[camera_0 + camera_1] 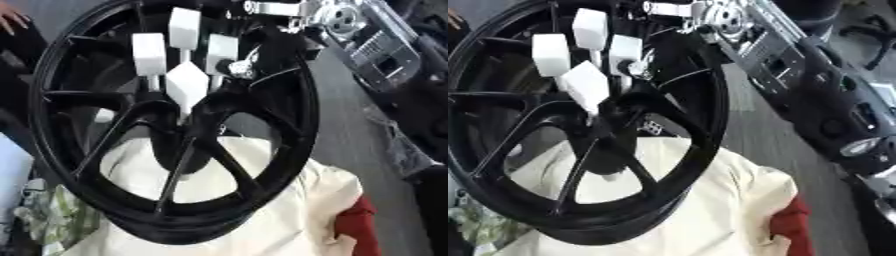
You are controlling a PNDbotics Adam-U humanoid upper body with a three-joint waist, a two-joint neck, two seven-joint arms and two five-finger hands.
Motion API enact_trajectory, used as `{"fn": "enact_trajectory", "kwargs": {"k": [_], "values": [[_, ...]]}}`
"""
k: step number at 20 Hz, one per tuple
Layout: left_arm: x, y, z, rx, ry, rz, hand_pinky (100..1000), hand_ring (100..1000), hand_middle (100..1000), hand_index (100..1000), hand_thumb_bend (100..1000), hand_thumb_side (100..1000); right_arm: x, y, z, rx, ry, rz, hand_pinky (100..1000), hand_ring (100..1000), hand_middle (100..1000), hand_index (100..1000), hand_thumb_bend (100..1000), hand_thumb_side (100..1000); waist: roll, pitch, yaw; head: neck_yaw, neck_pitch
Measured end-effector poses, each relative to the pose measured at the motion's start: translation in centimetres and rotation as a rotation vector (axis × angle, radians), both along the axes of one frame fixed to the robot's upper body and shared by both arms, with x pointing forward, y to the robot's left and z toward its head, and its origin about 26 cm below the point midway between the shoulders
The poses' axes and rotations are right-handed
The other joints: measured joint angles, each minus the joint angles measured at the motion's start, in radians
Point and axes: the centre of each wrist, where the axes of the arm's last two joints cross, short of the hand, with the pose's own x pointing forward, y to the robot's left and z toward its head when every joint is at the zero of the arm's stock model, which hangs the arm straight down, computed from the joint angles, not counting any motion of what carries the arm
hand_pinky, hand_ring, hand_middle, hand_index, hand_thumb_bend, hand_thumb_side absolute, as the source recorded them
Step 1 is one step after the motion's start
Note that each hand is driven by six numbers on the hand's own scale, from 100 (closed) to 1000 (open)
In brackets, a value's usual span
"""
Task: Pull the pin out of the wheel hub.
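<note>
Cream cloth [280,210] bunched beneath wheel [297,115], which lies flat, face up. Hub [175,150] at spoke centre, above middle of cloth. Pins with white block heads distinguishable at hub. Right hand [186,82] reaching in from upper right, positioned by wheel's upper right rim, away from hub; open or closed cannot be told. Left hand out of view. Probable hazards: off-axis pull jamming pin in bore; pull lifting or shifting unbraced wheel on soft cloth; slipping off pin against a spoke.
</note>
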Motion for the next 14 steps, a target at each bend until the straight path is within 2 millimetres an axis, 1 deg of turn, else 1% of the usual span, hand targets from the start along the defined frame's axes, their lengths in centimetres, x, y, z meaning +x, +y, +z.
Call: {"fn": "enact_trajectory", "kwargs": {"k": [4,6,7,12,14], "values": [[0.01,-0.01,0.02,0.0,-0.001,0.0,812,804,709,752,469,674,0.0,0.24,-0.14,0.01,-0.002,0.006,834,725,545,751,263,391,0.0,0.002,0.001,0.0,0.0],[0.02,-0.01,0.03,0.0,-0.001,0.0,812,804,709,752,470,673,0.04,0.23,-0.16,0.017,-0.004,0.004,828,705,508,719,251,337,-0.001,0.004,0.001,0.0,0.0],[0.02,0.0,0.03,0.0,-0.001,0.0,812,804,709,752,470,673,0.06,0.22,-0.14,0.022,-0.007,0.003,828,703,504,716,251,331,-0.001,0.004,0.001,0.0,0.0],[0.02,-0.01,0.03,0.0,-0.001,-0.001,812,804,709,752,469,674,0.14,0.41,-0.14,0.05,-0.015,0.001,798,623,383,583,232,117,-0.001,0.006,0.001,0.0,0.0],[0.02,0.0,0.03,0.0,-0.001,-0.001,812,804,709,752,469,674,0.21,0.39,-0.16,0.059,-0.013,-0.003,795,616,367,569,221,100,-0.001,0.006,0.001,0.0,0.0]]}}
